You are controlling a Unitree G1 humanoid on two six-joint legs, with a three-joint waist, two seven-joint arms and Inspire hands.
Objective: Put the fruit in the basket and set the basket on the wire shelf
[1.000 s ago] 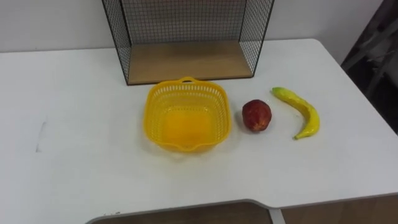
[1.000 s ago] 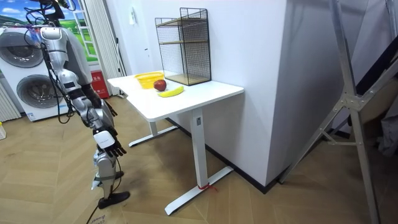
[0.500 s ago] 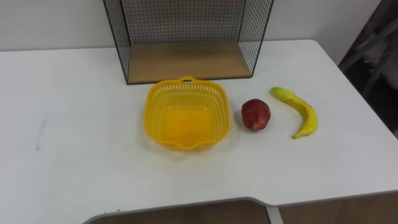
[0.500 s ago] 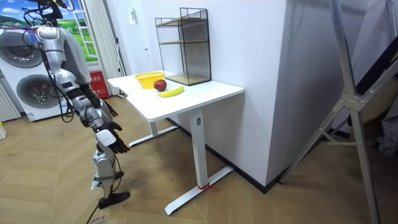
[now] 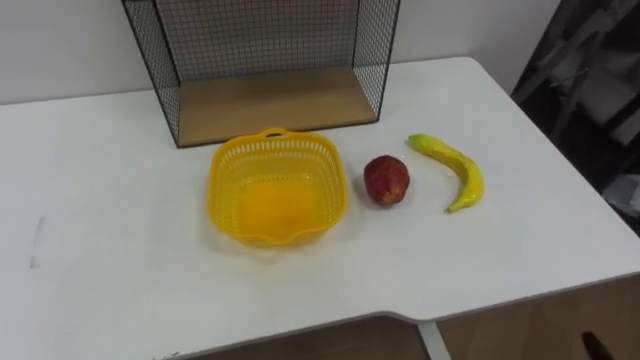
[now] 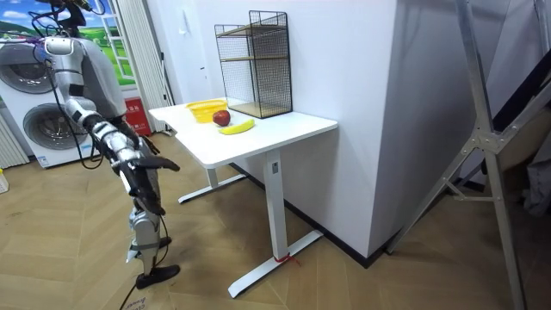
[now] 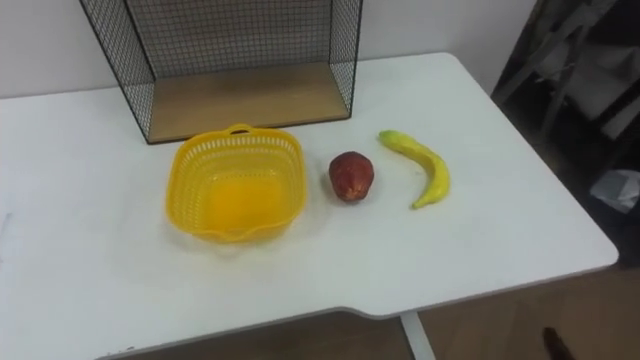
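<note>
The white table (image 5: 100, 280) carries everything the task needs. At its back edge, against the wall, stands the wire shelf (image 5: 262, 100). It is a black mesh cage, and its lowest wooden board sits open and bare at table level. Just in front of that board sits the yellow plastic basket (image 5: 275, 135), upright and empty, close to the shelf but apart from it. To the basket's right lies the banana (image 5: 455, 170), curved and well clear of the basket. Between the two sits the red apple (image 5: 386, 180), just beside the basket's wall without touching it.

In the room view the robot stands on the wooden floor at the table's near end, a little short of it. Its hands (image 6: 162, 163) are out in front of it and hold nothing from the table. They are small there, but their fingers look extended and open.

The task looks to be at its opening step, the approach, with no fruit in the basket yet. The next move calls for closing on the table edge. The right hand would then reach for the apple, the nearest fruit, and lift it over the basket's rim.
</note>
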